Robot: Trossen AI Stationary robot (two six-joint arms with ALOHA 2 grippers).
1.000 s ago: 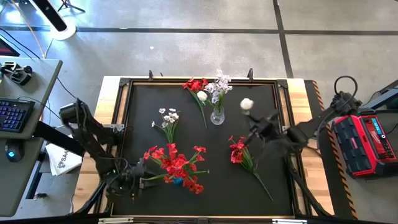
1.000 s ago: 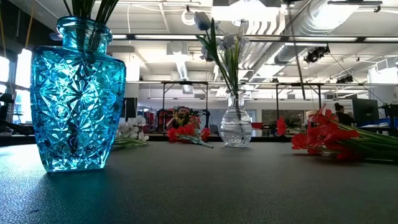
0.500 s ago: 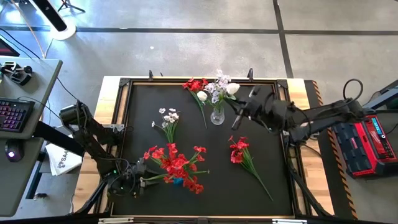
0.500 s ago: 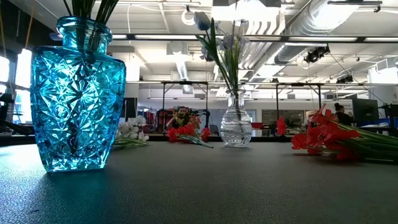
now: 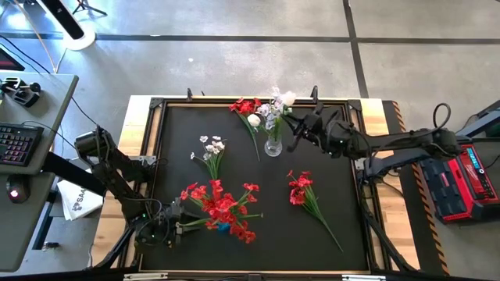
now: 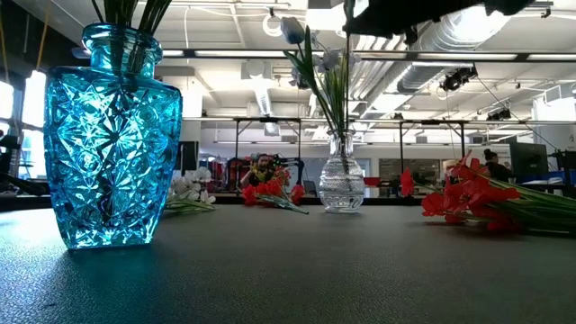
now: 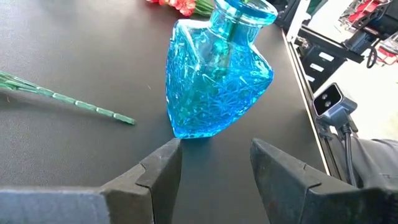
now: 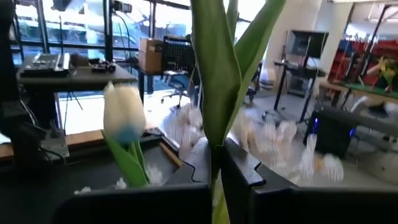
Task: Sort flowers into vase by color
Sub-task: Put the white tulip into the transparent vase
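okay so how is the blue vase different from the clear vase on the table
The blue vase is broad and tinted turquoise; the clear vase is small, rounded and colourless. The blue vase holds red blooms near the left claw; the clear vase holds pale blooms by the right claw. Both are upright cut glass.

So the desk (image 5: 164,156) has a black mat top. Sitting on it: a blue glass vase (image 6: 110,135), a clear vase (image 5: 273,145), two loose red sprigs (image 5: 247,109) (image 5: 300,190), and a small white sprig (image 5: 209,149).
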